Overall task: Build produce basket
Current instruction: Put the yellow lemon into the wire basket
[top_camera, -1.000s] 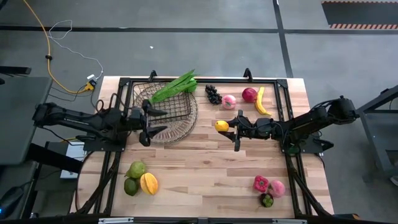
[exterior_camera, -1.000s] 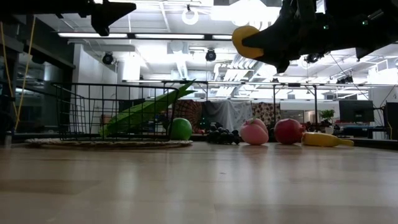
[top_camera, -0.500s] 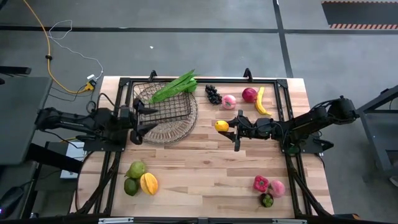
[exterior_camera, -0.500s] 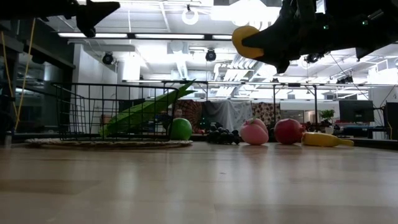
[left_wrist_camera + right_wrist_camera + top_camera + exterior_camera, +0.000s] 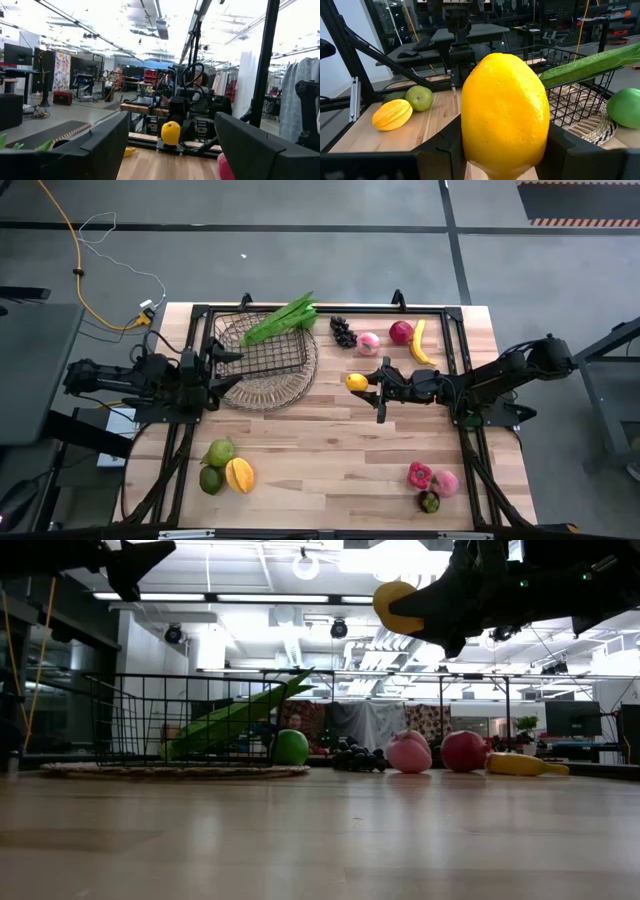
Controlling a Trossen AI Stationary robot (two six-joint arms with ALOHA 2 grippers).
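We see the right gripper (image 5: pixel 362 383) clamped on a smooth yellow lemon (image 5: pixel 356 382) mid-table; the left gripper (image 5: pixel 218 367) gapes empty beside the dark wire-mesh basket (image 5: pixel 268 360).

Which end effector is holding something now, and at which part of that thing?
The right end effector holds a yellow lemon by its lower sides. The left end effector is open, holding nothing.

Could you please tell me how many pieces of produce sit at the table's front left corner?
3: a light green fruit, a darker green one and a ridged orange-yellow piece, clustered together. None looks hidden.
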